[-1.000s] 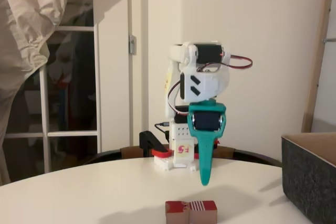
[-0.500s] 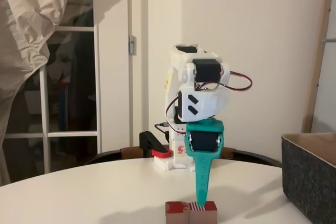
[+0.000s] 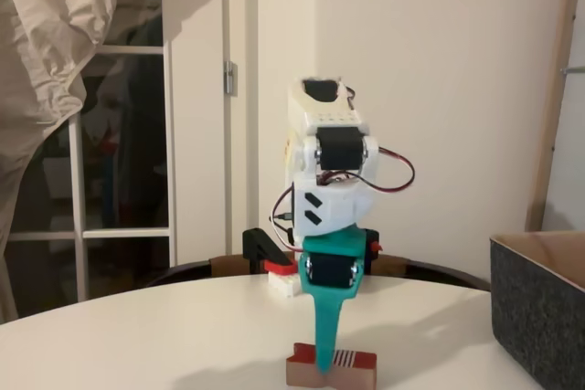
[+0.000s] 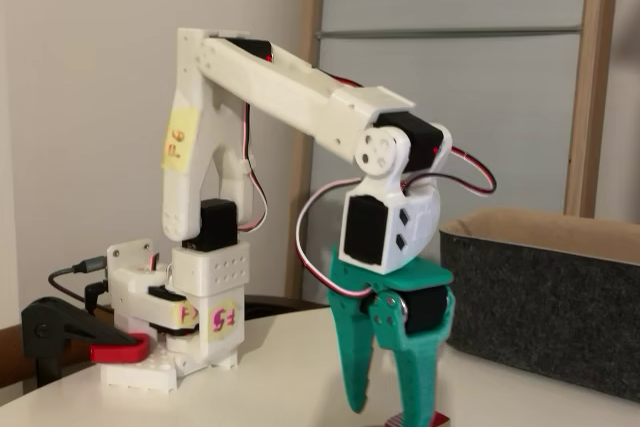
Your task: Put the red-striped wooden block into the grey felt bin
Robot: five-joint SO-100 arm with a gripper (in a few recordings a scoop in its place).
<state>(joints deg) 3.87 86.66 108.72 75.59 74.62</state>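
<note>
The red-striped wooden block [image 3: 347, 368] lies flat on the white table near the front edge; a sliver of its top shows at the bottom of the other fixed view [image 4: 436, 420]. My teal gripper [image 3: 324, 360] points down at a slant onto about the block's middle. Seen from the side, the gripper [image 4: 388, 413] is open, its two fingers spread apart at block height. I cannot tell whether either finger touches the block. The grey felt bin [image 3: 539, 312] stands on the right, apart from the block, and its tan inside shows above the rim [image 4: 540, 322].
The arm's white base [image 4: 185, 332] with a red and black clamp [image 4: 70, 339] sits at the back of the round table [image 3: 137, 335]. A door with glass panes and a hanging cloth are behind on the left.
The arm has folded forward and down. The gripper dropped from above the table behind the block to the block's top and shifted a little left.
</note>
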